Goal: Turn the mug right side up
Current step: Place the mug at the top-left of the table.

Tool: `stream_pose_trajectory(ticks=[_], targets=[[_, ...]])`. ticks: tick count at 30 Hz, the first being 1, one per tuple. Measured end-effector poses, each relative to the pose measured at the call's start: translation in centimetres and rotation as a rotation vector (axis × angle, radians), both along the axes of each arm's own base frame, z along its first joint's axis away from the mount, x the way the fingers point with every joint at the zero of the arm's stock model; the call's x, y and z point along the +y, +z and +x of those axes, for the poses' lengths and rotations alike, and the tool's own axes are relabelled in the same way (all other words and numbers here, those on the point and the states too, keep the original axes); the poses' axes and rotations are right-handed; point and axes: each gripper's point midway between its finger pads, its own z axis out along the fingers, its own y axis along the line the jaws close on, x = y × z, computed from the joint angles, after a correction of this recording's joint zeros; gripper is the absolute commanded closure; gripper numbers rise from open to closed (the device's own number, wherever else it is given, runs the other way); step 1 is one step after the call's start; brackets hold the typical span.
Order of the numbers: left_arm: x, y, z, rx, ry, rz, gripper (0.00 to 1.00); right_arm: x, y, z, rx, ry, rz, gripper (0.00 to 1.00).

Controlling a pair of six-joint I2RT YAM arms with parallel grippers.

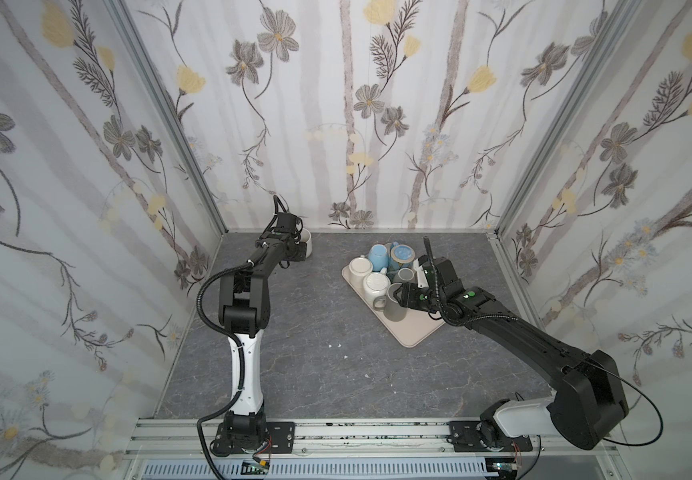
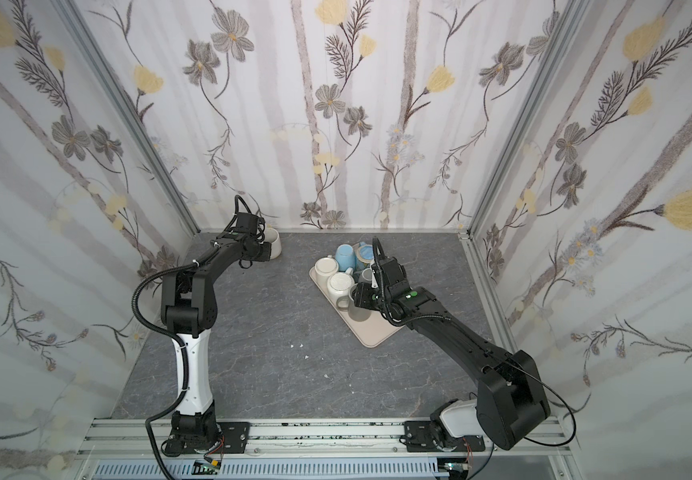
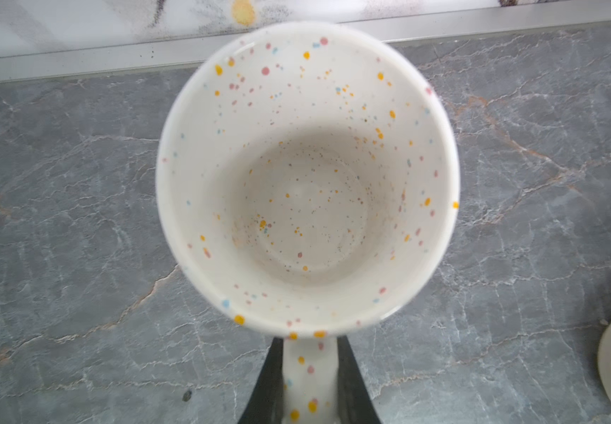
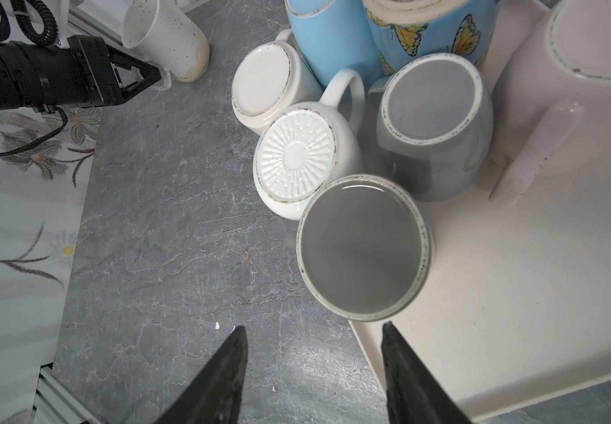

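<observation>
A white speckled mug [image 1: 306, 242] [image 2: 274, 242] stands mouth up at the far left of the grey table, near the back wall. The left wrist view looks straight down into its open mouth [image 3: 307, 176]. My left gripper [image 3: 308, 341] [image 1: 297, 250] is shut on the mug's handle, one black finger on each side. The right wrist view shows the same grip [image 4: 159, 75] beside the mug [image 4: 164, 40]. Whether its base rests on the table I cannot tell. My right gripper [image 4: 314, 326] [image 1: 396, 297] is open and holds nothing. It hovers at the tray's near-left edge.
A beige tray [image 1: 415, 332] [image 4: 516, 293] at centre right carries several upside-down mugs. Among them are a grey one [image 4: 362, 246] just ahead of my right fingers, a ribbed-base white one [image 4: 294, 158] and a blue one [image 4: 333, 36]. Papered walls close three sides.
</observation>
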Motion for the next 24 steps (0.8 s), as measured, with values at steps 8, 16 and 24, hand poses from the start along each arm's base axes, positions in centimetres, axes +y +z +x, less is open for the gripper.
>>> stream_pose_trajectory(ticks=[8,16,24], targets=[[0.2,1.5,-0.4,-0.022,0.005,0.006,0.50,0.1,0.0,-0.1,0.002,0.003,-0.001,0.43],[0.3,5.7,-3.7,-0.082,0.028,-0.029,0.51,-0.3,0.1,-1.1,0.003,0.007,-0.005,0.42],[-8.5,4.5,-12.8,-0.065,-0.100,-0.243,0.58,-1.1,-0.4,-2.2,0.006,-0.001,-0.016,0.42]])
